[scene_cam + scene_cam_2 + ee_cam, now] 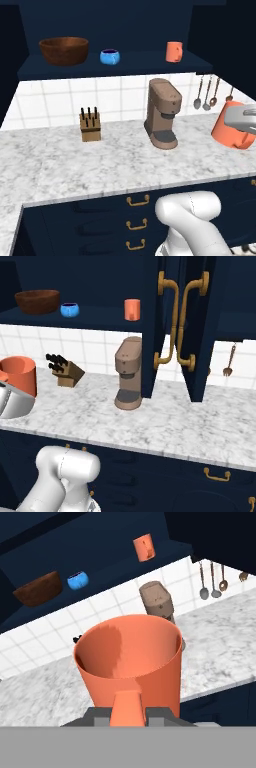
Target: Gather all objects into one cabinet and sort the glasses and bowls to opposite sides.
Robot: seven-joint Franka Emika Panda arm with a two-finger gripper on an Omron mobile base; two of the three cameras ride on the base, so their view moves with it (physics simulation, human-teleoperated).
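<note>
Navy cabinet (115, 67) first, spanning the upper part of the left base view: doors swung open, brass handles (176, 321) showing at upper centre of the right base view, shelf bare between the items already on it. Marble counter (100, 160) below, across the middle of the frame, carrying coffee maker (162, 114) at centre and knife block (90, 125) left of it; neither belongs to the job.

Wooden bowl (64, 50) at upper left on the shelf, blue bowl (110, 56) just beside it to the right, one tumbler (174, 51) well apart at upper right. So bowls left, glasses right, by judgement.

Second tumbler (131, 662) held up, at the right edge of the left base view and the left edge of the right base view, above counter level but lower than the shelf. Pincer (128, 712) closed on its near wall, both fingers apparently outside the rim; grip looks firm, though the pads themselves mostly hidden.

To do well: raise until the base clears the shelf edge, carry toward the upper right, keep upright, steer above the coffee maker, set down beside the shelved tumbler without knocking it, then release only once the base sits flat.
</note>
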